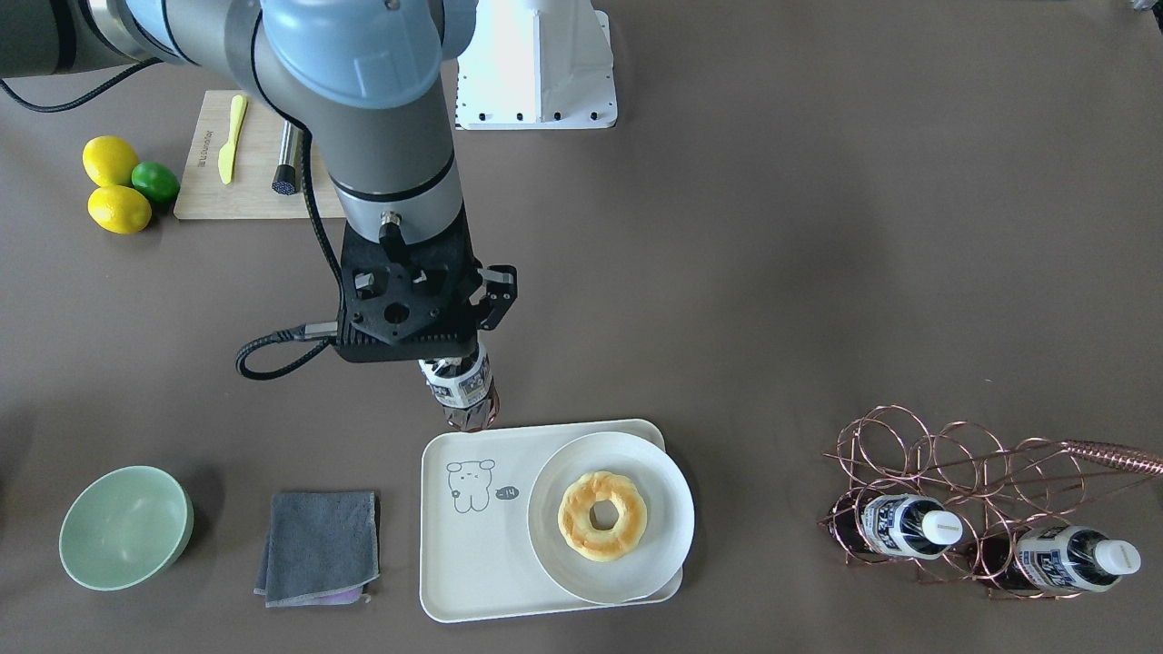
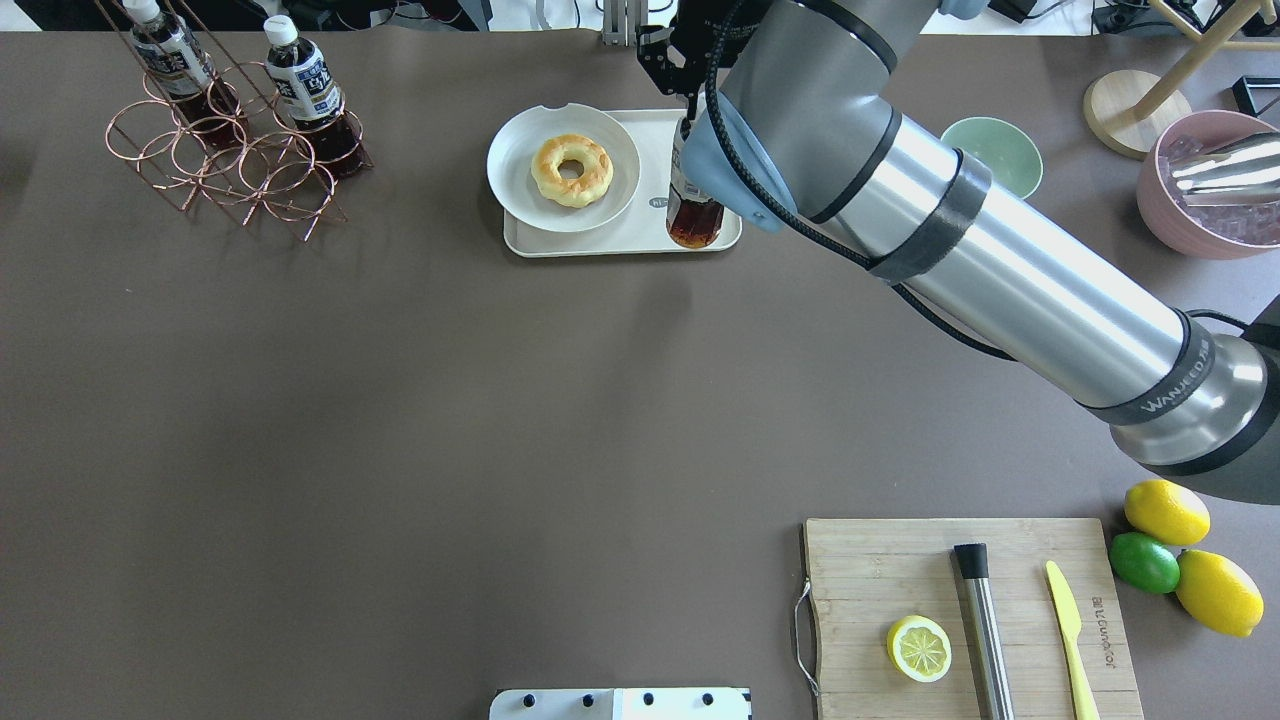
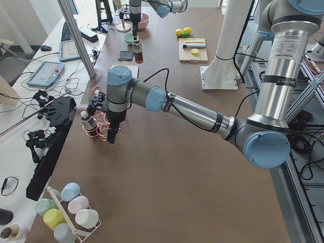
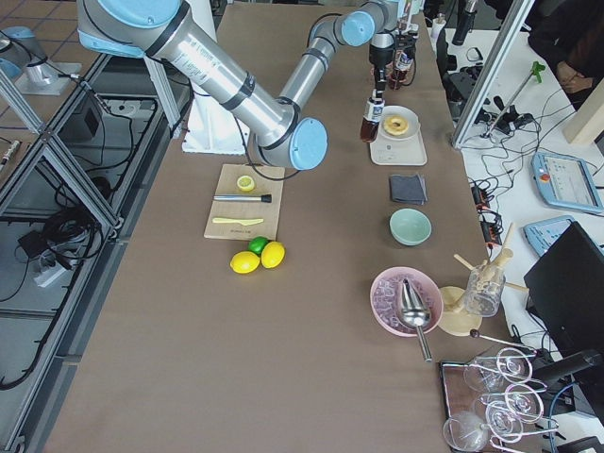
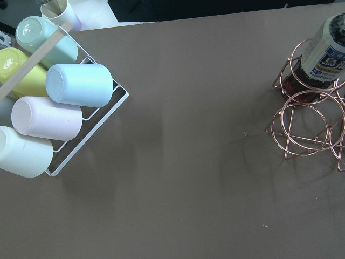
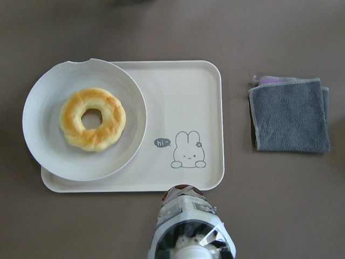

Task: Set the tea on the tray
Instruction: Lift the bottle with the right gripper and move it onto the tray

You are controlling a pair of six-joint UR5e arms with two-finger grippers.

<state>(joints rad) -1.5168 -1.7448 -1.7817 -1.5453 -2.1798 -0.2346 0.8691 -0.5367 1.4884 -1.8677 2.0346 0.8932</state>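
Observation:
The tea (image 1: 465,392), a small bottle of dark liquid with a white-and-blue label, hangs upright in my right gripper (image 1: 452,368), which is shut on its top. Its base stands over the robot-side edge of the cream tray (image 1: 472,581), by the corner with the cartoon drawing. From the right wrist camera the tea (image 6: 188,226) fills the bottom, just at the rim of the tray (image 6: 188,108). My left gripper (image 3: 112,134) hangs by the copper rack (image 3: 98,129); whether it is open or shut I cannot tell.
A round plate (image 1: 672,518) with a doughnut (image 1: 601,515) takes up the tray's other half. A grey cloth (image 1: 320,547) and a green bowl (image 1: 123,527) lie beside the tray. The copper rack (image 1: 954,490) holds two more bottles. A cutting board (image 1: 259,163) and lemons (image 1: 114,186) sit near the robot.

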